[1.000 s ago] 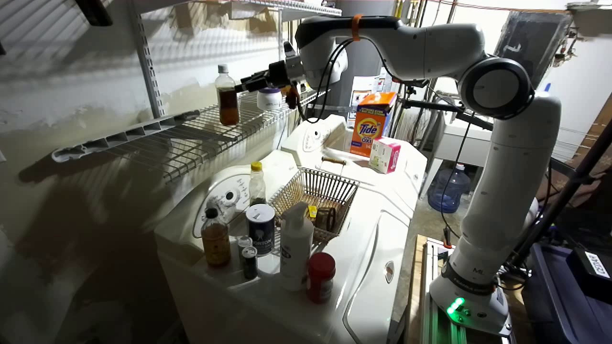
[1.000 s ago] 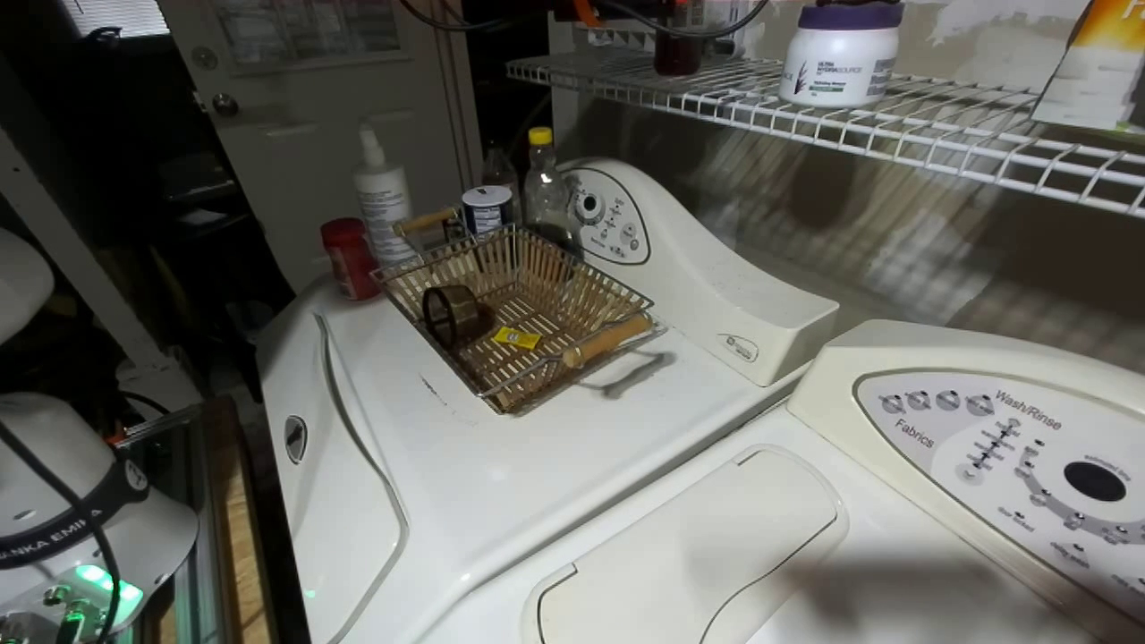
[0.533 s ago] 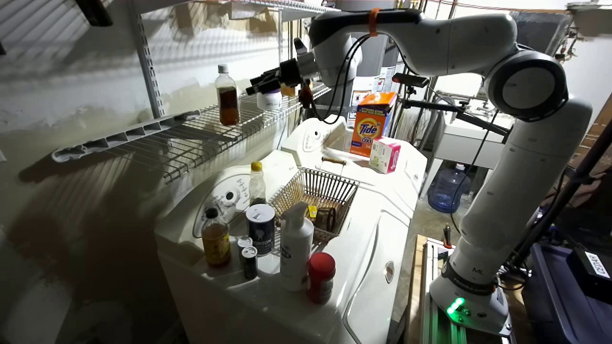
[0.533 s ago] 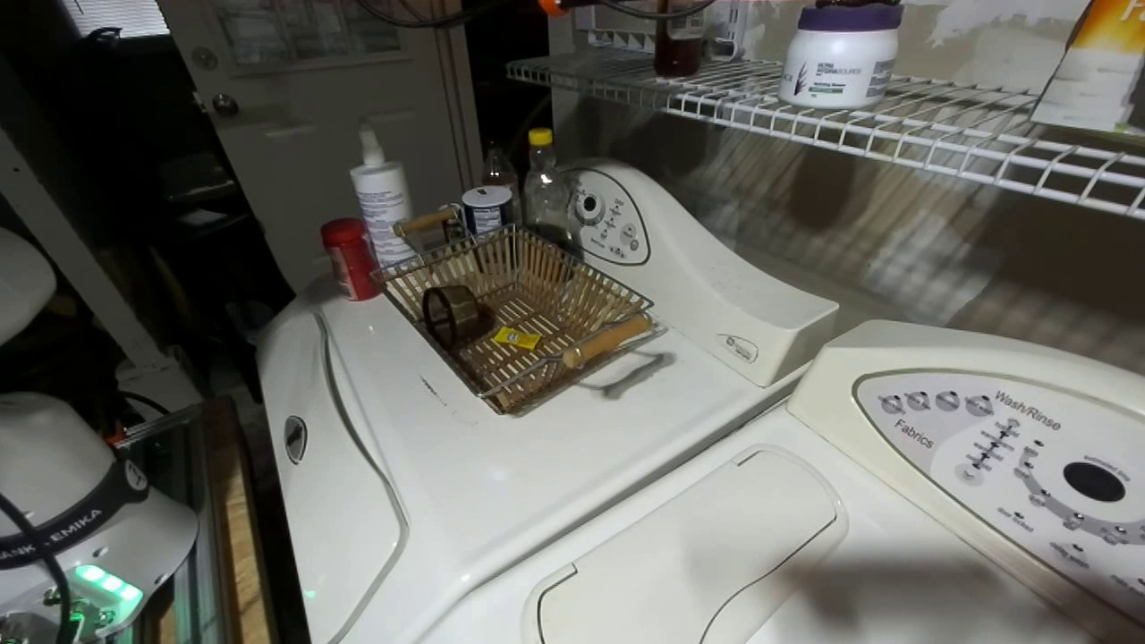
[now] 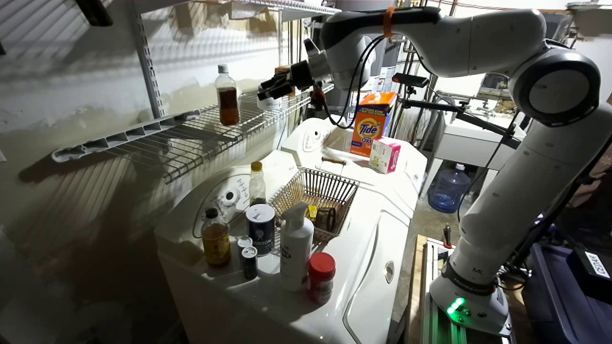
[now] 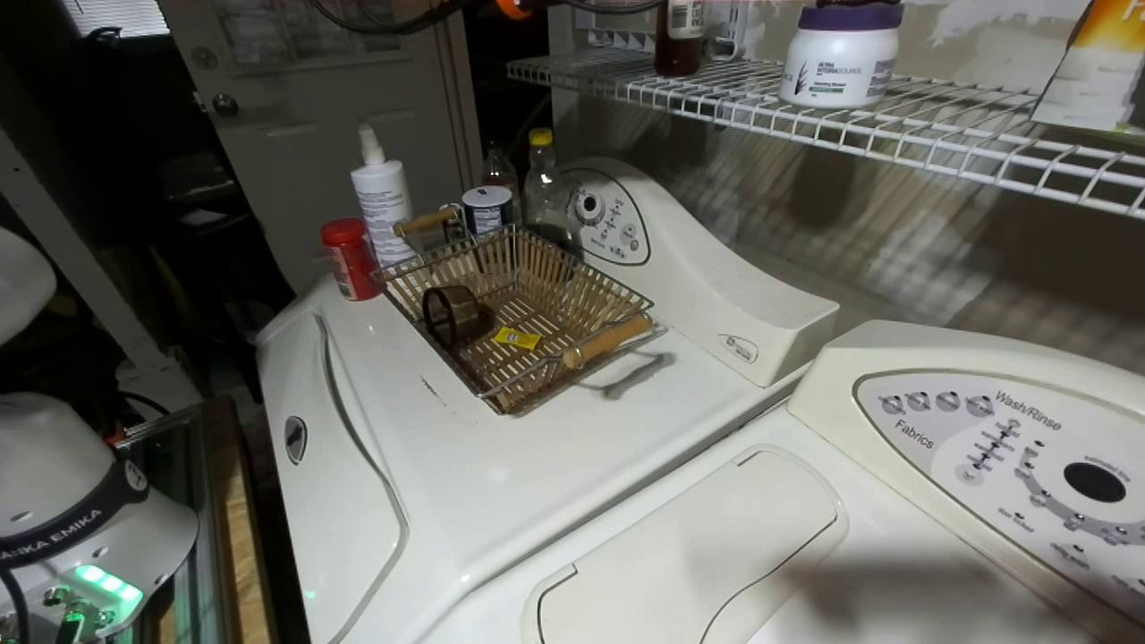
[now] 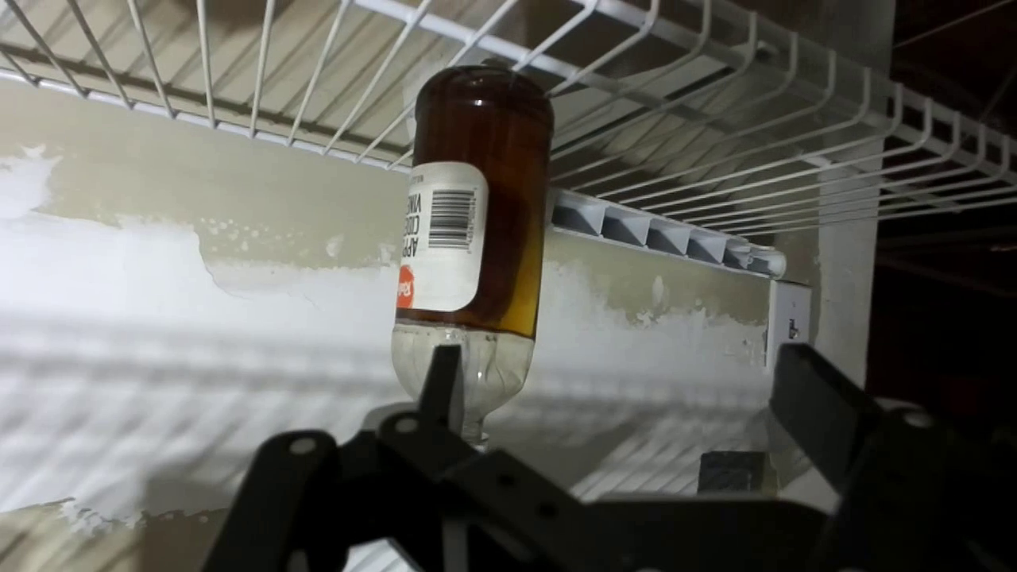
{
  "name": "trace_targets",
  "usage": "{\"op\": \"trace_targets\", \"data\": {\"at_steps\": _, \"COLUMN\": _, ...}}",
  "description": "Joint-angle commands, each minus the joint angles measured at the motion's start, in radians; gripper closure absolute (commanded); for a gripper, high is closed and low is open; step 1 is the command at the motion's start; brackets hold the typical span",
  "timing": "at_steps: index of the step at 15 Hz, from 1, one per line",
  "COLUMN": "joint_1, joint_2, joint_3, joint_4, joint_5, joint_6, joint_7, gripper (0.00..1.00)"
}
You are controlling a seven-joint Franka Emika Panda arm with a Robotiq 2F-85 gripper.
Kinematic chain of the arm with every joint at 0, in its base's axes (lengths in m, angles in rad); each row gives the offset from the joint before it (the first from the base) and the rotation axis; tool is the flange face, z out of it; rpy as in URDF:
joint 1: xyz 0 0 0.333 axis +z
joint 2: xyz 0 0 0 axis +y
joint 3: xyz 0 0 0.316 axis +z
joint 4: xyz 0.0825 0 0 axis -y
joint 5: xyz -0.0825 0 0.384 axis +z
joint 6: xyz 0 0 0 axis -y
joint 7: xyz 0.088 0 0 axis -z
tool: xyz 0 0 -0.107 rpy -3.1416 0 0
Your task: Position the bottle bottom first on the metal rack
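Observation:
The bottle (image 5: 228, 102), with dark brown liquid and a pale cap, stands upright on the metal rack (image 5: 191, 138), a pale wire shelf on the wall. In an exterior view the bottle (image 6: 678, 45) has its top cut off above the rack (image 6: 760, 112). In the wrist view, which is upside down, the bottle (image 7: 508, 238) shows its white label and its base on the rack (image 7: 719, 56). My gripper (image 5: 270, 91) is open and empty, away from the bottle. In the wrist view one finger of the gripper (image 7: 620, 353) overlaps the bottle's shoulder.
A white jar (image 6: 836, 58) with a purple lid stands on the rack, partly behind my gripper in an exterior view. A grey plastic piece (image 5: 124, 136) lies along the wall. Below are a wire basket (image 6: 608, 344), a yellow-capped bottle (image 5: 257, 184) and a spray bottle (image 5: 295, 253).
My gripper has moved back from beside the bottle, towards the robot base, and a gap has opened between them. The bottle has stayed standing on the rack.

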Motion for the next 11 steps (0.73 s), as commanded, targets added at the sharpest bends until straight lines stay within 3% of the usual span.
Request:
{"op": "trace_targets", "data": {"at_steps": 1, "joint_1": -0.004, "joint_2": -0.057, "joint_3": -0.014, "joint_4": -0.049, "joint_5": 0.011, "joint_6": -0.038, "joint_7": -0.018, "gripper": 0.00}}
{"op": "trace_targets", "data": {"at_steps": 11, "joint_1": 0.000, "joint_2": -0.034, "joint_3": -0.010, "joint_4": -0.030, "joint_5": 0.000, "joint_6": -0.029, "joint_7": -0.010, "gripper": 0.00}}
